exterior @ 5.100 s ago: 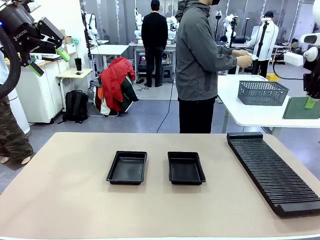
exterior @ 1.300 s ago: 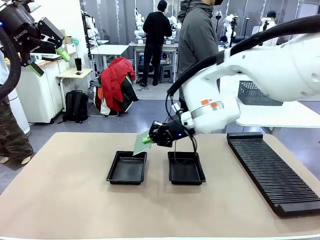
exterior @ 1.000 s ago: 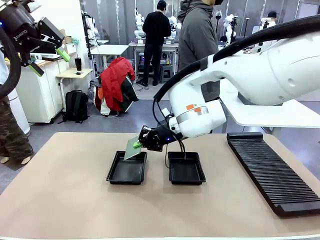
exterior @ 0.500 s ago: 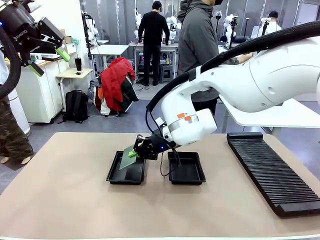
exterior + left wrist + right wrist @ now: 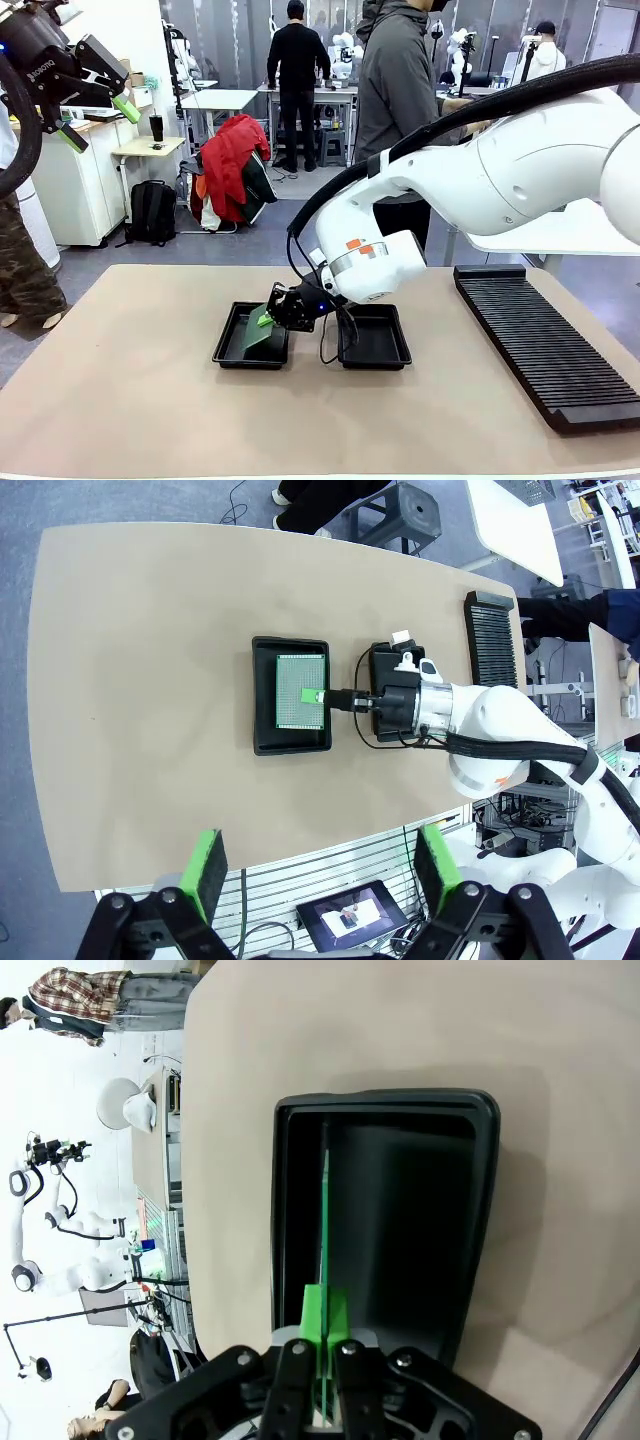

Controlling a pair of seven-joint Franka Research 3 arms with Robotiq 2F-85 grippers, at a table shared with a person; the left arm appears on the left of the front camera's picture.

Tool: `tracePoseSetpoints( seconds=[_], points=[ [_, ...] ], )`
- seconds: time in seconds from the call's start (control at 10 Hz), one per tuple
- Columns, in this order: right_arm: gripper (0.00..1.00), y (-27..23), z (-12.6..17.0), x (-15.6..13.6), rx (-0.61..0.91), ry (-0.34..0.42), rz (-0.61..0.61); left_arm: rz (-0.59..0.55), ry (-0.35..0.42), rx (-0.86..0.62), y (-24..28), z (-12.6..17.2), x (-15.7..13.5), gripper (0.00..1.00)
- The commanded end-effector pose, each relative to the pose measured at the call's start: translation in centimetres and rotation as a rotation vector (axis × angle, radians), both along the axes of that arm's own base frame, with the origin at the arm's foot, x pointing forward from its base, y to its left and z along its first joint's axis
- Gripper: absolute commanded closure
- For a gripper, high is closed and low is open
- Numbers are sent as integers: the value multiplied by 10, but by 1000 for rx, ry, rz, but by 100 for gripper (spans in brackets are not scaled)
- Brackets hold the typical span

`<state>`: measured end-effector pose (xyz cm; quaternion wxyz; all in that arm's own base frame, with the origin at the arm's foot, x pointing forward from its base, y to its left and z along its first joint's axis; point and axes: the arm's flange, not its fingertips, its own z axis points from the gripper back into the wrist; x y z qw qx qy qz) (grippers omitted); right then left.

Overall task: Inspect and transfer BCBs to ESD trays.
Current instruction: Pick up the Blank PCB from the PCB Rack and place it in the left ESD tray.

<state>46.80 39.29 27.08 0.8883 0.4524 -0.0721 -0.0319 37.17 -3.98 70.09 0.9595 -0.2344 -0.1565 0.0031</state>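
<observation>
Beside the right tray (image 5: 380,346), slotted rack (image 5: 545,340)

A long black ribbed rack (image 5: 545,345) is laid on the tan table (image 5: 130,400) at 4 o'clock in the front view. Beyond the table, a black backpack (image 5: 152,212) is set on the floor at 9 o'clock. A red jacket (image 5: 232,160) is draped at 10 o'clock, and a person in a grey jacket (image 5: 395,90) is seen at 12 o'clock.
</observation>
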Motion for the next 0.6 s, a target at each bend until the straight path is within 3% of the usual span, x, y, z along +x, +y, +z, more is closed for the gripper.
tracePoseSetpoints(
  seconds=[0.0, 0.5],
  points=[
    [97, 12, -3, -1, -6, -8, -26, 0, 2, -2, 0, -1, 0, 0],
    [97, 21, -10, 7, -24, 20, -34, 0, 2, -2, 0, -1, 0, 0]
  ],
)
